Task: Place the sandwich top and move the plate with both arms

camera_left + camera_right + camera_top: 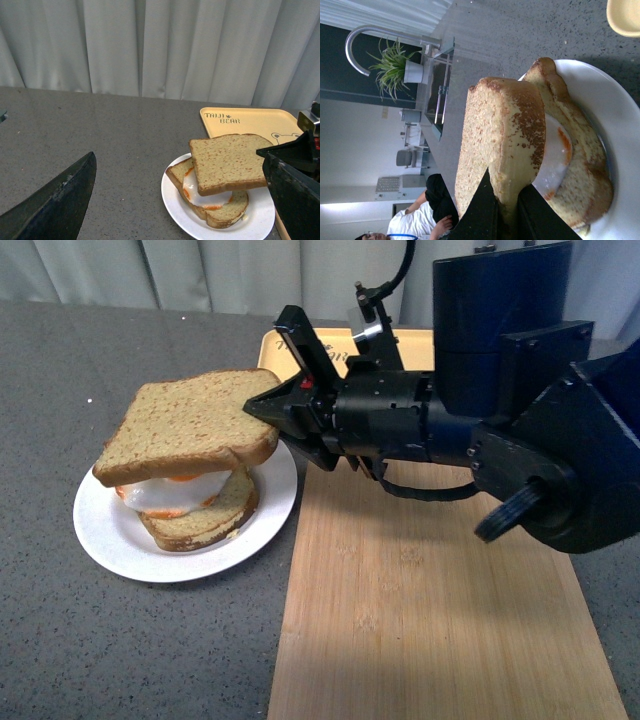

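Observation:
The sandwich top (190,425), a thick tan-brown slice, is pinched at its right edge by my right gripper (268,410), which is shut on it. It hangs tilted just above an egg-topped bread slice (195,510) on the white plate (110,540). In the right wrist view the black fingertips (485,210) squeeze the slice (500,135) above the egg and plate (620,130). The left wrist view shows the slice (227,162) over the plate (175,200). My left gripper is open, with one finger (55,205) at the frame's lower left, away from the plate.
A wooden cutting board (430,610) lies right of the plate, under my right arm (500,420). A yellow bear-print tray (300,350) sits behind it near the curtain, also in the left wrist view (250,122). The counter is grey.

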Motion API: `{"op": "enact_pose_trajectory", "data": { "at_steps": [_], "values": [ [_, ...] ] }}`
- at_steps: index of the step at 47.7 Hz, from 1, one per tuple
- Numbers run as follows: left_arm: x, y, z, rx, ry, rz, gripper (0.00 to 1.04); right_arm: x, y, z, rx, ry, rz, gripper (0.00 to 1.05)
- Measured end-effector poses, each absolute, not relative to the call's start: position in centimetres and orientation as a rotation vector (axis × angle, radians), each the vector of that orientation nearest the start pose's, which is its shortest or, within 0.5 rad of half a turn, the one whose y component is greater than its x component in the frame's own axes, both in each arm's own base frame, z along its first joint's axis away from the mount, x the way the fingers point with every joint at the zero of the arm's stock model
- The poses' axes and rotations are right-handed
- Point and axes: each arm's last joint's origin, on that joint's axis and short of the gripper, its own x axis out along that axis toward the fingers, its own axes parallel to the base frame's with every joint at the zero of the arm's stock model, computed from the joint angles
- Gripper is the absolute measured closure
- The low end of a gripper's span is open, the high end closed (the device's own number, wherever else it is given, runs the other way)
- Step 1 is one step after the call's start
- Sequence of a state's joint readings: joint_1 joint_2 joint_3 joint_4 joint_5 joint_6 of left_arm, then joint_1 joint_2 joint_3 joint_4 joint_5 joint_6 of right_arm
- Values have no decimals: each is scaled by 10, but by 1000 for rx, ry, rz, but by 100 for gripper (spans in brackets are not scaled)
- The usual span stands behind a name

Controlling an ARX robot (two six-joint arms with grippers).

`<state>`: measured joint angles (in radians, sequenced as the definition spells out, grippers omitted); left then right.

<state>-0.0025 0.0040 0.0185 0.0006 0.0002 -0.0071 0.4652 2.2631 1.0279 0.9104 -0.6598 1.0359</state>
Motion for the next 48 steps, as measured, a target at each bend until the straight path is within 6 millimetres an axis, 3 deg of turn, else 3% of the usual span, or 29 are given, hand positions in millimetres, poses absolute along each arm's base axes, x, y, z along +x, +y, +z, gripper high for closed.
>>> {"op": "enact_pose_trajectory", "data": {
  "at_steps": [16,18,21,28,39,44,48],
  "values": [
    [97,0,170,-7,-15,-3,7,367,229,49,938,984,801,102],
    [97,0,170,-7,-15,-3,7,365,228,46,922,994,784,95],
    [97,0,170,-7,-15,-3,7,361,222,42,896,993,755,82],
    [97,0,170,-7,-15,-3,7,353,203,43,805,950,657,63],
    [97,0,170,-7,-15,-3,7,348,161,78,595,694,458,29],
    [97,0,170,-7,-15,-3,7,342,134,94,355,529,273,8],
    [97,0,170,-7,-15,-3,7,335,111,100,199,422,139,10]
  ]
}}
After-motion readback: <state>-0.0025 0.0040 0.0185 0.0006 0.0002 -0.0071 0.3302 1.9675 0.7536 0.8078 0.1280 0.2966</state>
